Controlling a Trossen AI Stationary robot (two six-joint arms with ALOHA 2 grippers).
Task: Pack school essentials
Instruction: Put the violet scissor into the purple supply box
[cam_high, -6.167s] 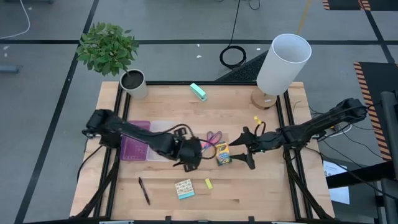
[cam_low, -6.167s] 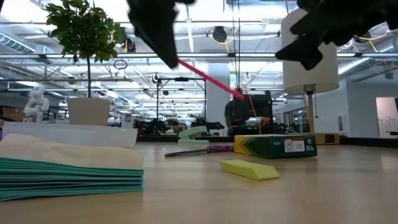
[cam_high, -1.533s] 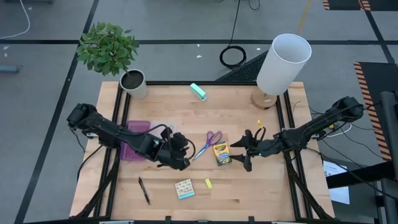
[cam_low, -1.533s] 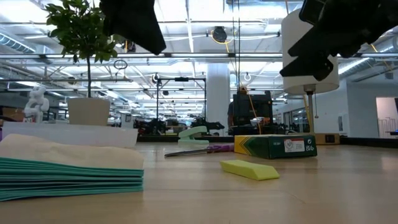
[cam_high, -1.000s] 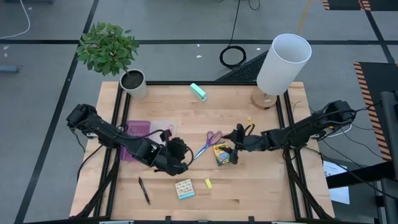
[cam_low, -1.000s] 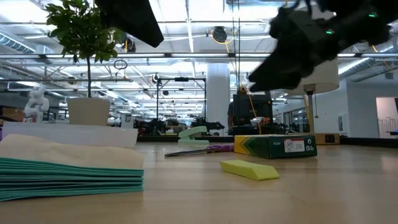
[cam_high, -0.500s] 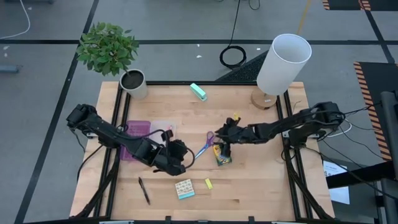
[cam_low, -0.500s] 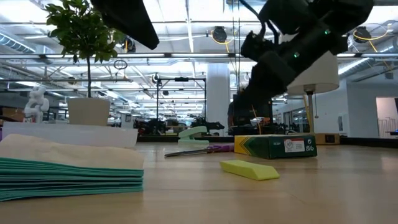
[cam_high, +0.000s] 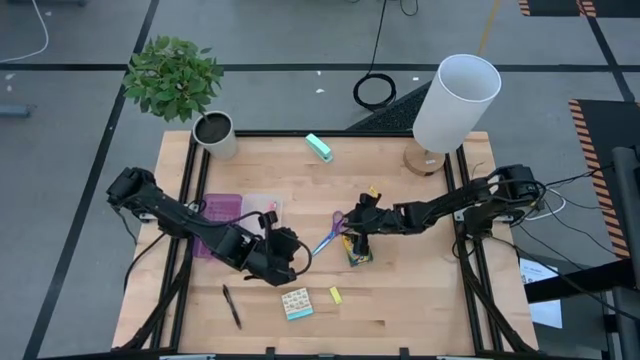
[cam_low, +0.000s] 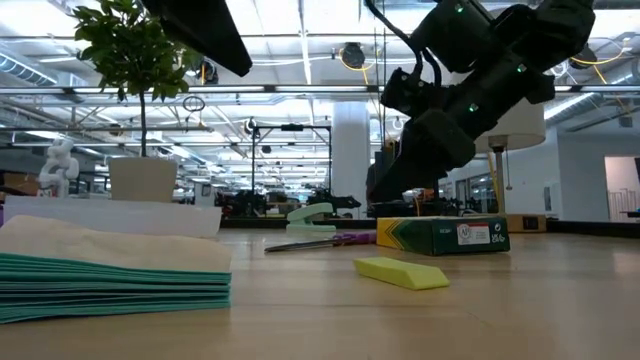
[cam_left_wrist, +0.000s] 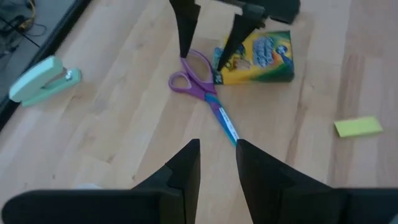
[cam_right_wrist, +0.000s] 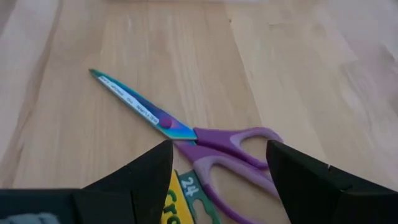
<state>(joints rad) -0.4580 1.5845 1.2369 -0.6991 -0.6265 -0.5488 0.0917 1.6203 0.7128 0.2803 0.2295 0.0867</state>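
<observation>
High view: right claw sits over scissors w/ crayon box touching, prob. lining up a grab; left claw waits nearby. Left wrist: left claw narrowly parted, empty. Right wrist: right fingers wide apart, straddling purple handles on table

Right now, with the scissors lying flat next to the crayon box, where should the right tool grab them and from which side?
Grip the scissors across the purple handles, coming straight down from above. They lie flat on the table, so only a top approach gets fingers either side. The open right tool hovers there; the crayon box crowds the handle side.
</observation>
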